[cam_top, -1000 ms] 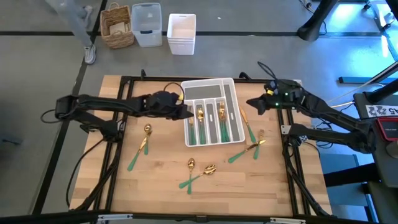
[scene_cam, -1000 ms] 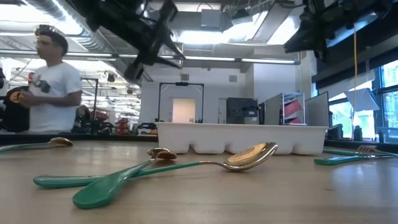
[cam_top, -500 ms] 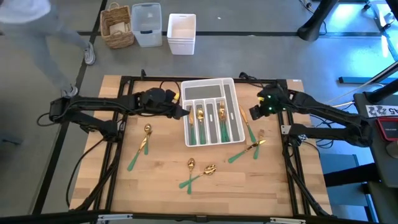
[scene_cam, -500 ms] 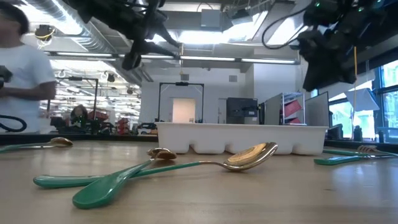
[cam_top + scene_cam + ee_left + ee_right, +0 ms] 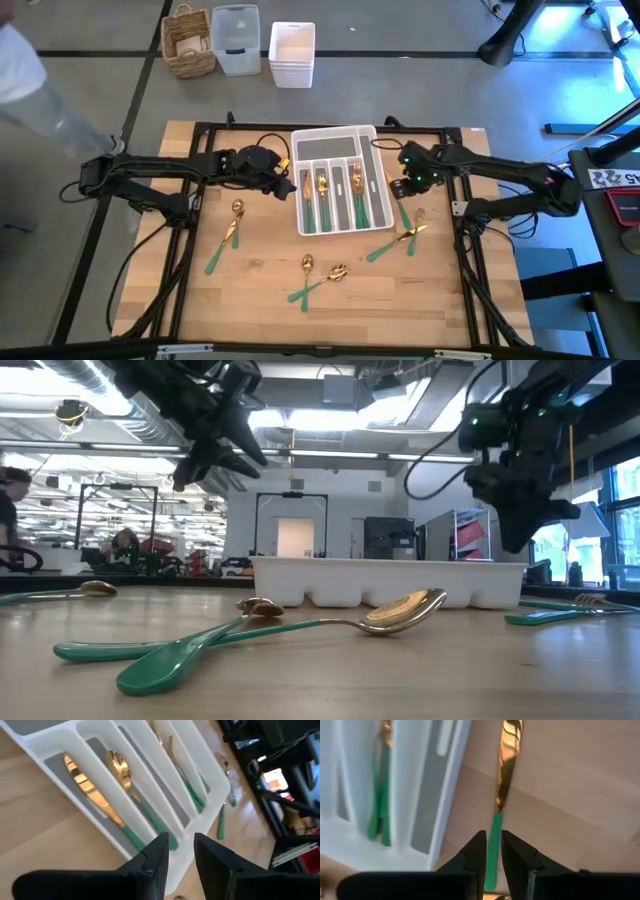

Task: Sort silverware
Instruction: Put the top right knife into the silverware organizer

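The white tray (image 5: 340, 140) holds a knife (image 5: 90, 792), a spoon (image 5: 125, 775) and forks (image 5: 357, 188) in its slots. My left gripper (image 5: 289, 184) hovers open beside the middle of the tray's left edge, nothing between its fingers (image 5: 180, 852). My right gripper (image 5: 399, 187) points steeply down, open, above a gold knife with a green handle (image 5: 501, 785) that lies flat on the wood just right of the tray. Its fingers (image 5: 490, 847) stand over that handle without touching it. More silverware lies on the table: a spoon (image 5: 234, 225), two crossed spoons (image 5: 322, 278) and forks (image 5: 402, 238).
Black frame rails (image 5: 190, 200) run along the table's left and right sides. Beyond the far edge, on the floor, stand a wicker basket (image 5: 190, 42), a clear bin (image 5: 236, 40) and a white bin (image 5: 292, 52). A person (image 5: 12, 510) passes in the room behind.
My right gripper has come down and tipped steeply downward over the knife right of the tray. My left gripper has drawn back a little toward the table's left edge and rolled about its own line. The person behind the table has walked off to the left.
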Controlling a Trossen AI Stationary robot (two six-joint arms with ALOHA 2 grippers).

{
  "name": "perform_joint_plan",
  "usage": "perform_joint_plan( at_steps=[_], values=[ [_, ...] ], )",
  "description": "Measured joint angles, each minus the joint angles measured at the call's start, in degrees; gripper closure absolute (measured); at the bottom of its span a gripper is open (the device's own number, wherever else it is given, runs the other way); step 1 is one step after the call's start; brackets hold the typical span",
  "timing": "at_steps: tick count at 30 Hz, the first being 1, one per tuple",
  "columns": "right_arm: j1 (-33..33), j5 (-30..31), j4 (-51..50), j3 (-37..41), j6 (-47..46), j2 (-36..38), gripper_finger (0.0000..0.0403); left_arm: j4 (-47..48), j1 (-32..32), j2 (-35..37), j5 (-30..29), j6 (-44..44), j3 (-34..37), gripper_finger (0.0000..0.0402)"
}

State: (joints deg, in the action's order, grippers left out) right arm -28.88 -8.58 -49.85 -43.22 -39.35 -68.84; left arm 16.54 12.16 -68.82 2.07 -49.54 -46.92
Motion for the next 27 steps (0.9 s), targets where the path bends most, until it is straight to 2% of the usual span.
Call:
perform_joint_plan(
  at_steps=[7,20,27],
  values=[
    [0.0,-2.0,0.2,0.0,0.0,-6.0,0.0343,1.2,0.0,0.0,0.0,1.8,0.0,0.0316],
    [0.0,-3.0,3.9,0.0,0.2,-10.9,0.0342,1.1,0.0,0.0,0.0,3.7,0.0,0.0316],
    [0.0,-2.7,3.7,0.0,0.3,-11.0,0.0313,1.2,0.0,0.0,0.0,4.7,0.0,0.0316]
  ],
)
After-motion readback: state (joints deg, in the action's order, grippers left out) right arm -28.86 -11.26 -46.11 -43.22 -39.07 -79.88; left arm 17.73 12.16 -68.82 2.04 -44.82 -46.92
